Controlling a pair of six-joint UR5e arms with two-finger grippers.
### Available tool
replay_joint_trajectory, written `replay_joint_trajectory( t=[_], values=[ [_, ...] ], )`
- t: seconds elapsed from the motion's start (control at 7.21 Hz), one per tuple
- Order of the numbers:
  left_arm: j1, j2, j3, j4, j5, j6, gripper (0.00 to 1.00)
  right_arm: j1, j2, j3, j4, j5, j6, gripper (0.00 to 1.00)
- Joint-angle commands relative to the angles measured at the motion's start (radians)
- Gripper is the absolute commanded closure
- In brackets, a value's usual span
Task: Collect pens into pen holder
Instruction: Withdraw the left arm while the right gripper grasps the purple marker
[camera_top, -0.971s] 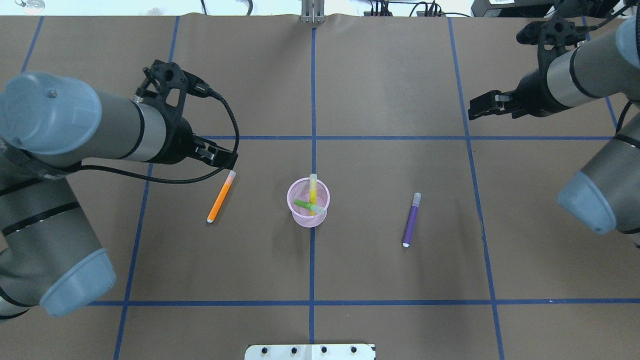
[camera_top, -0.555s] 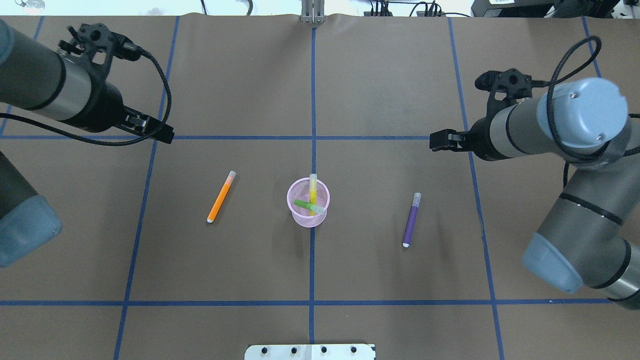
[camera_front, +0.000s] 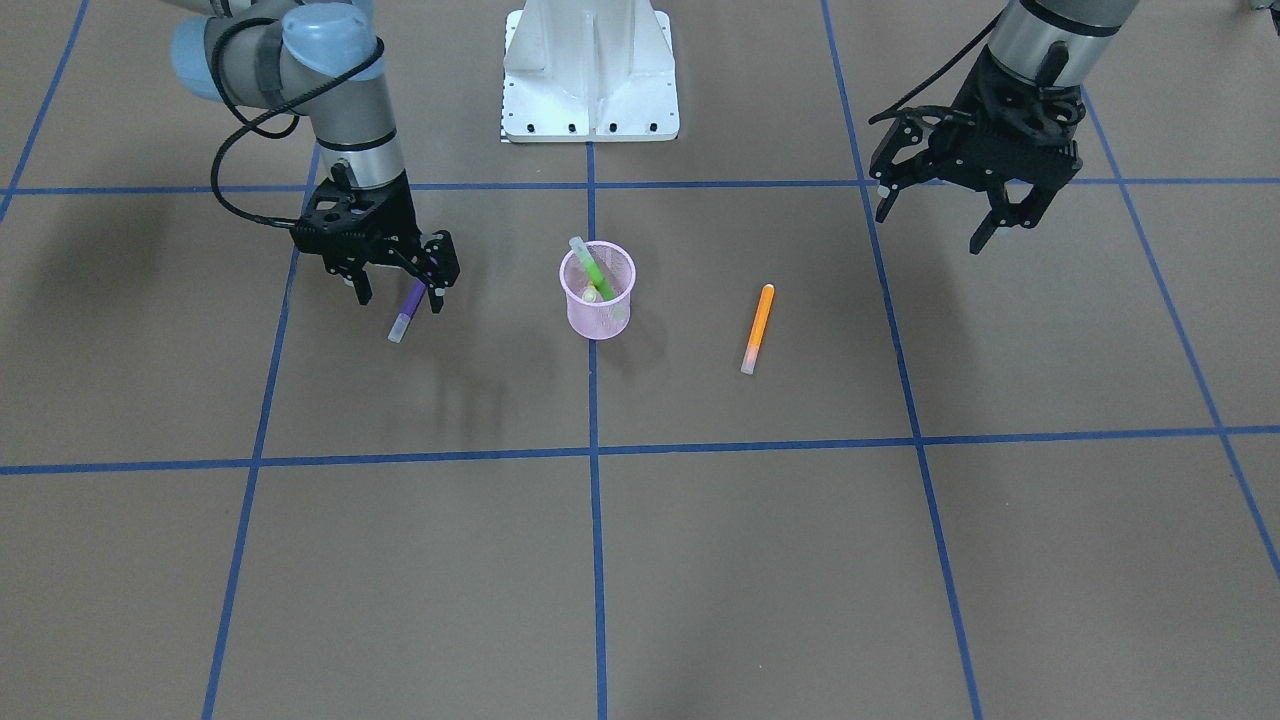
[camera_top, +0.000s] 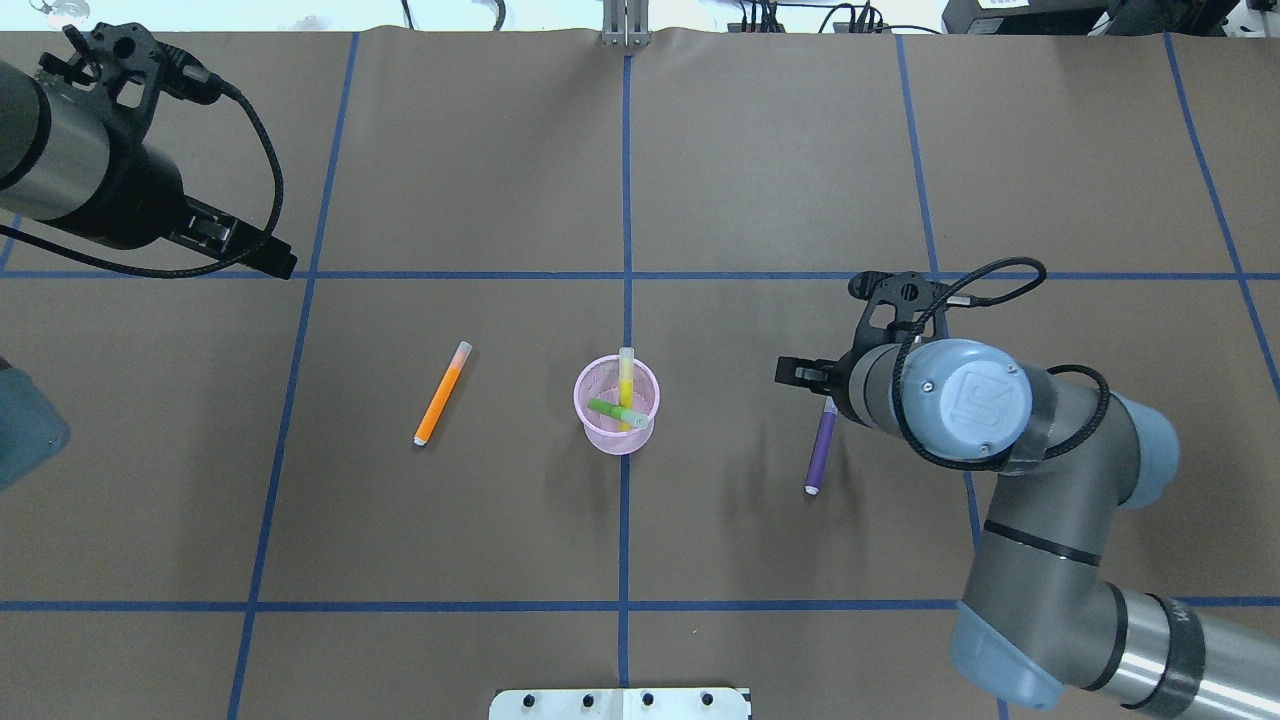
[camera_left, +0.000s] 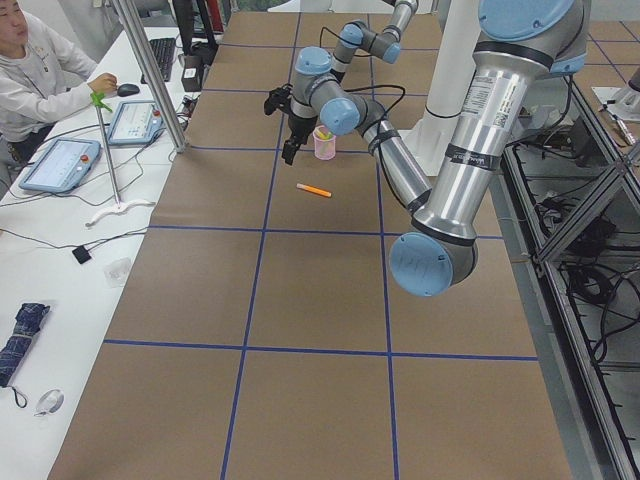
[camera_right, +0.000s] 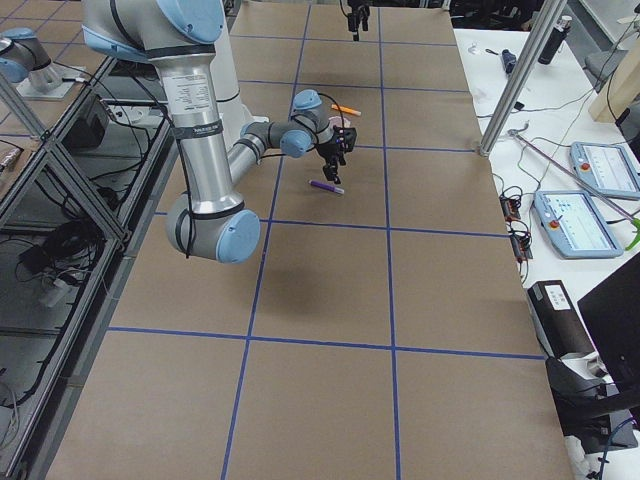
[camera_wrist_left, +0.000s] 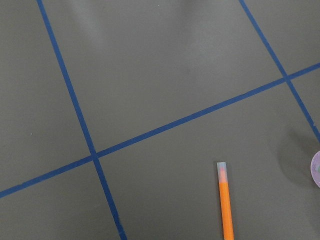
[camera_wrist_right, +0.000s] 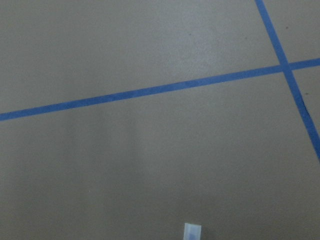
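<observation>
Fingers on the right arm (camera_front: 436, 290) are spread wide and hold nothing. They point down at the tabletop (camera_front: 700, 560), and the purple pen (camera_front: 408, 312) lies in line with the gap between them. The opening runs across the pen, so closing would pinch its sides. The pen's long axis runs roughly away from the robot, slightly slanted, with the pale cap end farthest out. The right wrist camera catches only that cap tip at its lower edge.

The front and overhead views disagree on which part of the pen's length the fingers are over. That fits fingers raised a little above it, as the side view suggests, though I cannot tell for sure. Judged from this, the coming move is a straight drop and a pinch, with no turn of the wrist.

The pink mesh cup (camera_front: 590, 322) stands near, toward the middle, with a green pen (camera_front: 588, 265) and a yellow pen (camera_top: 626, 372) leaning inside. Beyond it the orange pen (camera_front: 757, 322) lies flat. It is closer to the fingers on the left arm (camera_front: 988, 228), which hang wide apart and empty, well off from it.
</observation>
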Motion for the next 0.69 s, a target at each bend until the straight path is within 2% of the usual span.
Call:
replay_joint_trajectory(
  t=[0.0,0.42,0.55],
  values=[
    [-0.001,-0.001,-0.004,0.0,0.001,0.0,0.0,-0.014,0.024,-0.041,-0.023,-0.019,0.026,0.3],
    [0.002,-0.002,-0.004,-0.001,0.001,-0.002,0.0,-0.014,0.002,-0.044,-0.02,-0.02,0.067,0.47],
    [0.002,-0.002,-0.004,-0.001,0.001,-0.002,0.0,-0.014,-0.007,-0.046,-0.02,-0.02,0.072,0.48]
  ],
)
